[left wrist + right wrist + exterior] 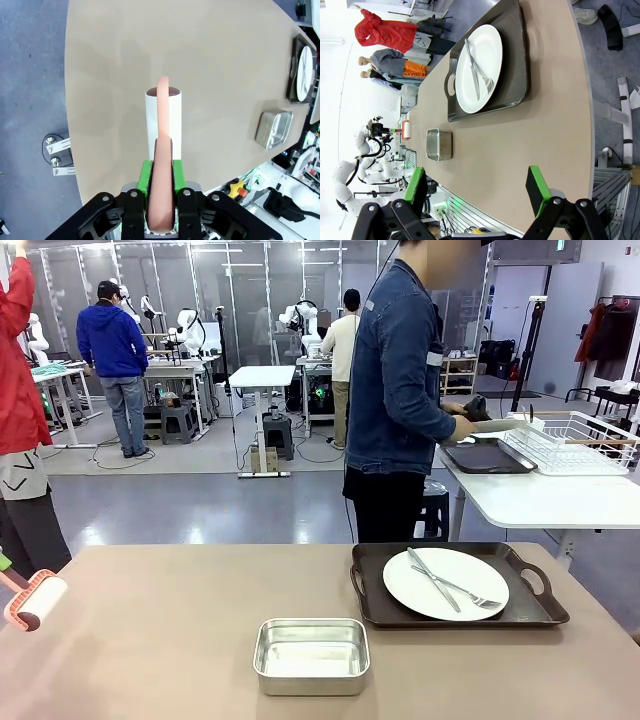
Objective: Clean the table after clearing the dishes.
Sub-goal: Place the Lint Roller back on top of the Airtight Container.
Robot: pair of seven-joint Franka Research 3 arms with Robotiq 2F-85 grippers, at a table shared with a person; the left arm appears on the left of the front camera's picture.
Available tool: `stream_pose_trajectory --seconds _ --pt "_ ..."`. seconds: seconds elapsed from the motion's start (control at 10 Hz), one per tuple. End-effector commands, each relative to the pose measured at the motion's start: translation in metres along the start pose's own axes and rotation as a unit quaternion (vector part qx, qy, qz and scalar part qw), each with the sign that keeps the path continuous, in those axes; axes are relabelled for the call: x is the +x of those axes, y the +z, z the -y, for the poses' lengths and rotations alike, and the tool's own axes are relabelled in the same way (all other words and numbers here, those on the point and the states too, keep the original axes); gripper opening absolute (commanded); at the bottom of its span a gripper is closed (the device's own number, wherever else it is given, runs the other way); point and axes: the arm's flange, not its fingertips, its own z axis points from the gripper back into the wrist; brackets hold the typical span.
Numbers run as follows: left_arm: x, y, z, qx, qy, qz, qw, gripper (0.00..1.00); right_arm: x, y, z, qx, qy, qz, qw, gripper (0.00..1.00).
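The beige table (pixel 170 630) carries a dark brown tray (pixel 371 587) at the right, holding a white plate (pixel 478 575) with a knife and fork (pixel 445 585) crossed on it. My left gripper (pixel 161 175) is shut on the pink handle of a white lint roller (pixel 163 117), held over the table's left end (pixel 35 602). My right gripper (pixel 477 184) hangs open over the table's near right edge, well short of the tray (pixel 516 60) and plate (pixel 490 50). A second dark tray (pixel 487 458) lies on the white side table by the person's hands.
A small steel pan (pixel 311 654) sits at the front middle of the table. A person in a denim jacket (pixel 400 390) stands at the far side, turned toward the white table with a wire rack (pixel 572 445). Other people stand farther back.
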Motion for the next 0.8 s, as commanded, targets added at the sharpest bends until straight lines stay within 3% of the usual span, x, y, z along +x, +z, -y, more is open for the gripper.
stream_pose_trajectory --seconds 0.0,0.1,0.2,0.3,0.4,0.5,0.6,0.7 --pt "-0.002 0.003 0.002 -0.008 -0.005 0.005 1.0 0.21 -0.001 0.001 -0.003 0.005 0.003 0.002 1.0 1.0" --pt "0.0 0.0 0.0 0.0 0.0 0.0 1.0 0.21 -0.001 0.001 -0.003 0.005 0.003 0.002 1.0 1.0" --pt "0.0 0.006 0.047 -0.005 -0.099 0.003 0.995 0.21 -0.001 0.001 -0.003 0.005 0.003 0.002 1.0 1.0" --pt "-0.007 0.011 0.096 0.05 -0.163 -0.003 0.985 0.21 -0.001 0.001 -0.003 0.005 0.003 0.002 1.0 1.0" --pt "-0.016 0.006 0.139 0.024 -0.244 -0.011 0.97 0.21 -0.001 0.001 -0.003 0.005 0.003 0.002 1.0 1.0" --pt "-0.025 -0.006 0.185 0.112 -0.278 -0.049 0.953 0.21 -0.001 0.001 -0.003 0.005 0.003 0.002 1.0 1.0" --pt "-0.035 -0.017 0.228 0.088 -0.365 -0.055 0.925 0.21 -0.001 0.001 -0.003 0.005 0.003 0.002 1.0 1.0" --pt "-0.044 -0.033 0.269 0.153 -0.412 -0.082 0.895 0.21 -0.001 0.001 -0.003 0.005 0.003 0.002 1.0 1.0"
